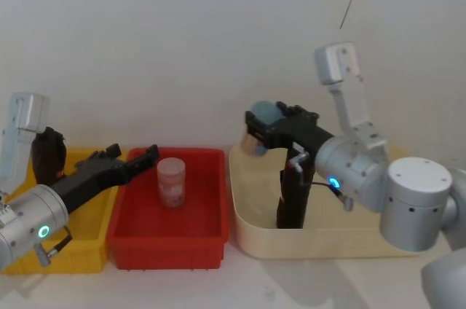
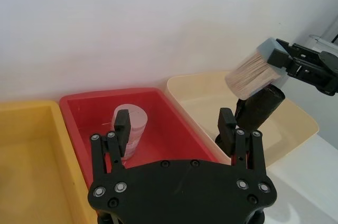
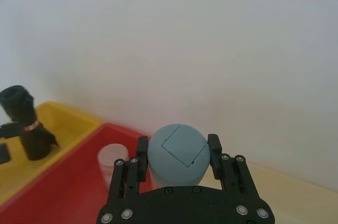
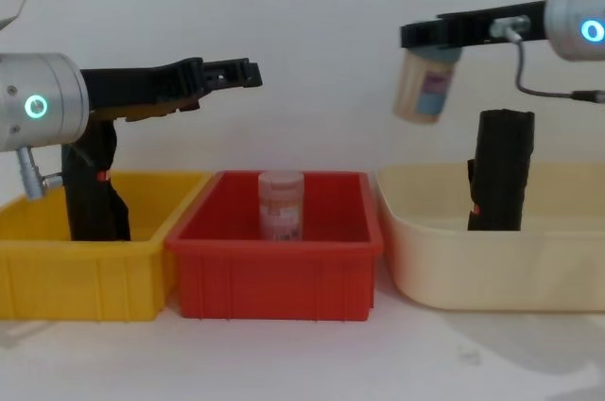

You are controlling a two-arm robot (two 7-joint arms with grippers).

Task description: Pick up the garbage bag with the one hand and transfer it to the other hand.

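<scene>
- The garbage bag (image 1: 293,196), a smooth, tight black cylindrical roll, stands upright inside a cream oval plastic basin (image 1: 328,242) toward the right end of the white bench (image 4: 302,363). Neither tool has hold of it.
- In the chest view the roll rises well above the basin's rim.
- The right tool (image 1: 266,125), long and black with a grey cable, on a silver wrist with a glowing ring, hangs above the basin's left part, higher than the roll and to its left.
- Its two fingers (image 3: 141,147) are closed around a beige cylindrical container with a grey-blue cap (image 4: 423,87). The container is tilted and clear of the basin.
- The left tool (image 4: 241,72), long and black with a brownish underside, reaches level above the line where a yellow plastic bin (image 1: 73,259) meets a red plastic bin (image 1: 167,240).
- Its fingers are spread wide apart and hold nothing.
- The red bin sits at the middle of the bench, between the yellow bin at the left end and the basin at the right. The three stand just beside one another.
- A pale pink translucent jar (image 1: 171,181) stands upright in the red bin, below and ahead of the left tool's fingertips.
- A rumpled black roll with a small red mark (image 4: 92,183) stands in the yellow bin, under the left arm.
</scene>
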